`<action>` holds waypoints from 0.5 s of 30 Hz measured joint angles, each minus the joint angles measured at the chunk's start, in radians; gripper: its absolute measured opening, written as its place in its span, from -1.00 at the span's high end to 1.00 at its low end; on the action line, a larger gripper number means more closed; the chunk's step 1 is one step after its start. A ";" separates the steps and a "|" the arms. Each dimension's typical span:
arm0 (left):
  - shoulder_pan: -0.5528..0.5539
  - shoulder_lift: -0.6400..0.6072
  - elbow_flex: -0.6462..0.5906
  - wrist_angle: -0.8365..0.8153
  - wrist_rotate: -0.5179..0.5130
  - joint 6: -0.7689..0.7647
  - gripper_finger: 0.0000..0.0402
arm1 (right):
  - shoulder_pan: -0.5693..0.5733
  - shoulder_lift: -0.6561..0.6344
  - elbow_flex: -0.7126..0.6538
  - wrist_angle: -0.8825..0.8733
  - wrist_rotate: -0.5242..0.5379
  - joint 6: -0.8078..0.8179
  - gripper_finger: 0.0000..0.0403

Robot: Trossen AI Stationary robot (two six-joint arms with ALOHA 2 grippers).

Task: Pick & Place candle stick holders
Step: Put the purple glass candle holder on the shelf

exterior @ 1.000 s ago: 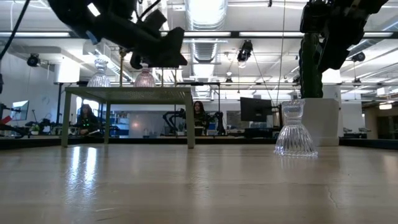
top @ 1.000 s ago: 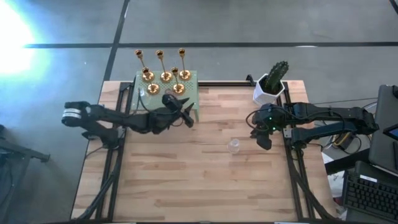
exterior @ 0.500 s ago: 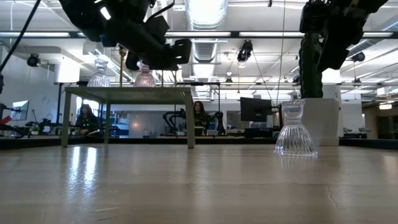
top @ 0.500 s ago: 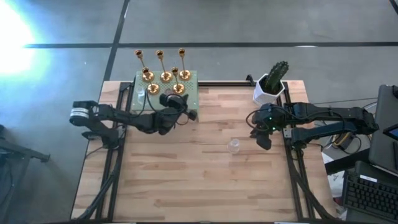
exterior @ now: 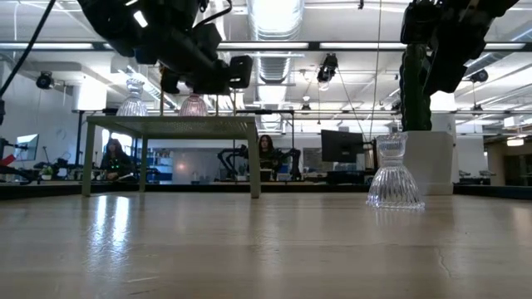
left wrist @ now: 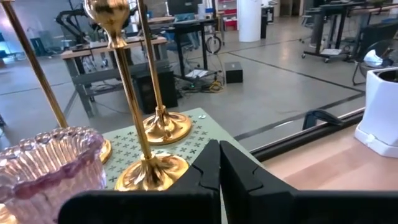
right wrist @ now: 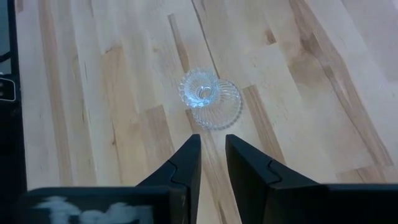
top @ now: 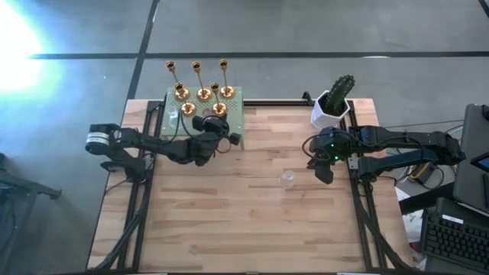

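Several gold candle stick holders (top: pixel 203 93) stand on their round bases on a small green stand (top: pixel 235 98) at the table's far left. Two glass holders (exterior: pixel 193 105) stand there too, one of them pinkish (left wrist: pixel 43 163). My left gripper (top: pixel 234 140) is shut and empty; it points level just off the stand's near right corner, next to a gold base (left wrist: pixel 151 172). One clear glass holder (top: pixel 287 178) stands upright on the table right of centre. My right gripper (right wrist: pixel 212 146) hangs above the table to its right, slanting down at it, fingers slightly apart and empty.
A white pot with a green cactus (top: pixel 331 109) stands at the far right corner, behind my right arm. Bare wooden tabletop (top: pixel 229 221) spreads across the middle and near side. A monitor and a keyboard (top: pixel 458 237) lie beyond the table's right edge.
My left gripper has shut on nothing and swung about at the wrist, from pointing more to the right to pointing level toward the far side. My right arm and the clear holder have kept still.
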 joint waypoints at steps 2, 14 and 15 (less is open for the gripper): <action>0.002 0.000 -0.002 -0.007 -0.004 -0.006 0.99 | 0.000 0.000 0.000 0.000 0.000 0.000 0.62; 0.007 -0.001 -0.002 -0.050 -0.074 -0.023 1.00 | 0.000 0.000 0.000 0.000 -0.001 0.000 0.66; 0.008 -0.001 -0.002 -0.052 -0.079 -0.023 1.00 | 0.000 0.000 0.000 0.000 -0.001 0.000 0.66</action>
